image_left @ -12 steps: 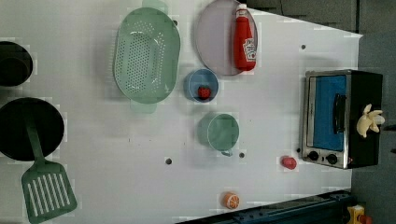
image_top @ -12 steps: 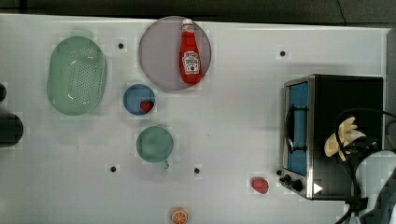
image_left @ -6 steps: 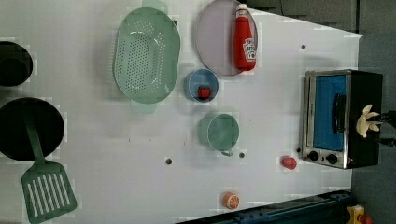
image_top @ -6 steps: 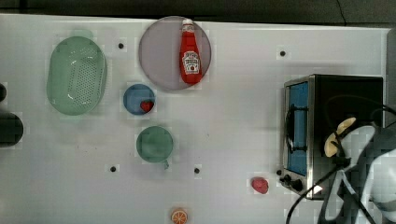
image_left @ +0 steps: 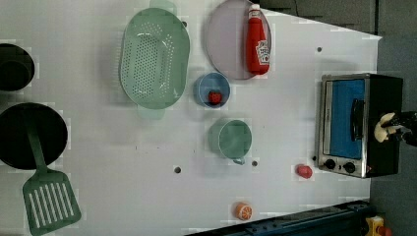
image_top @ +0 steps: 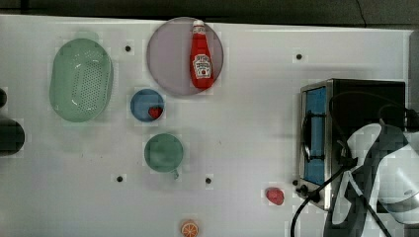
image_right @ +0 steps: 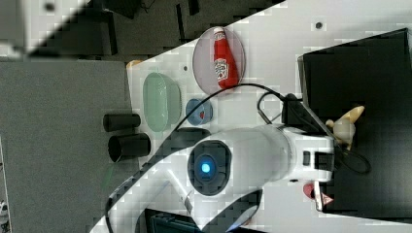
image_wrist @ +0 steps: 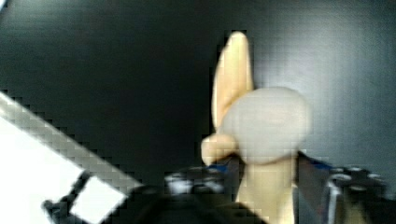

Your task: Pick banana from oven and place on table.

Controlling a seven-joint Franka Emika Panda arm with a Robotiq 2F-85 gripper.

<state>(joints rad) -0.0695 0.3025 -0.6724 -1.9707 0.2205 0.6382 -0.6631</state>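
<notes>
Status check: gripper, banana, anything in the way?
Gripper at the banana, fingers either side. Banana atop the oven, not on the table. Nothing blocking.

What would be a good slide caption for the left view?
Gripper at the banana on top of the black toaster oven.

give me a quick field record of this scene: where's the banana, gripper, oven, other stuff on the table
banana: on top of the oven, between the gripper's fingers
gripper: closing around the banana
oven: at the left view's right end of the table, door shut
table: white, banana not yet on it
ketchup bottle: lying on the grey plate
blue bowl: holds a small red item
other: green colander, green cup, orange slice
</notes>
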